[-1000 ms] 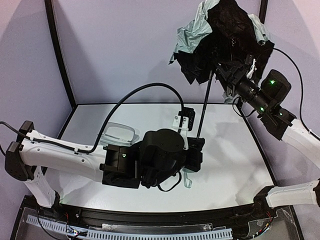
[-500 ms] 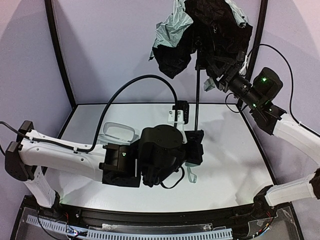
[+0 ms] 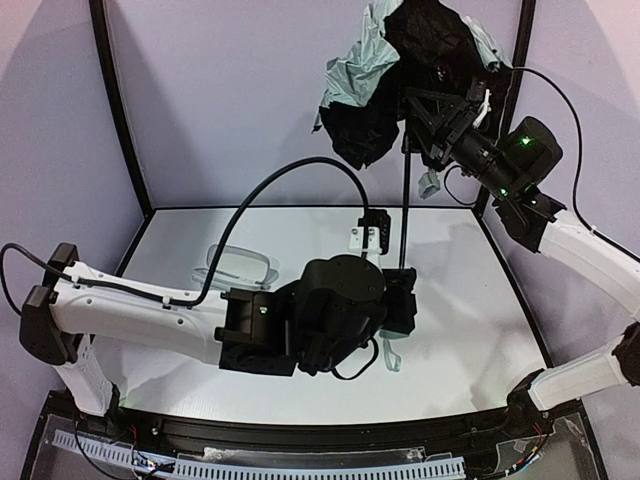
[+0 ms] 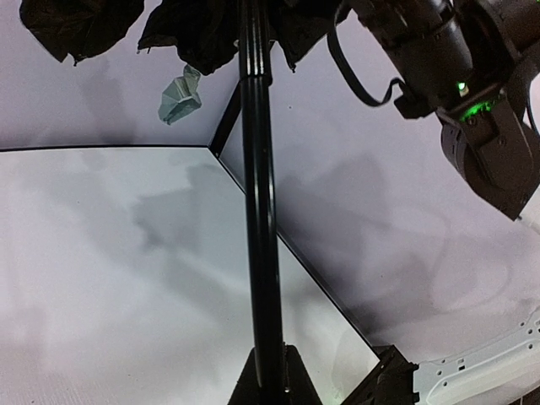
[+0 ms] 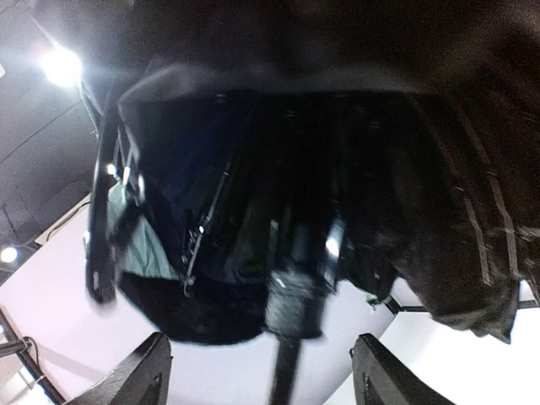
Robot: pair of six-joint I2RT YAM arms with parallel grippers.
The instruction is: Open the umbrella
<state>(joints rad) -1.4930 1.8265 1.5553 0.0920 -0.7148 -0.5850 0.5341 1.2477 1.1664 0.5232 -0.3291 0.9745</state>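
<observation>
The umbrella (image 3: 400, 70) is held upright above the table, its crumpled canopy half folded, mint-green outside (image 3: 350, 70) and black inside. Its thin black shaft (image 3: 403, 215) runs straight down into my left gripper (image 3: 398, 285), which is shut on its lower end. The handle is hidden and a pale strap (image 3: 386, 355) hangs below. In the left wrist view the shaft (image 4: 257, 211) rises from between the jaws of the left gripper (image 4: 272, 384). My right gripper (image 3: 432, 115) is open, its fingers (image 5: 143, 375) wide apart on both sides of the shaft, just below the runner (image 5: 293, 299) under the canopy.
A pale rounded storage case (image 3: 235, 265) lies on the white table (image 3: 470, 330) at the left, behind the left arm. Purple walls with black corner posts (image 3: 120, 110) enclose the back and sides. The left arm's black cable (image 3: 270, 185) arcs over the table.
The right gripper moved up and left with the canopy, and the shaft went from leaning right to upright. The left arm shifted a little to the right, still gripping the shaft's lower end.
</observation>
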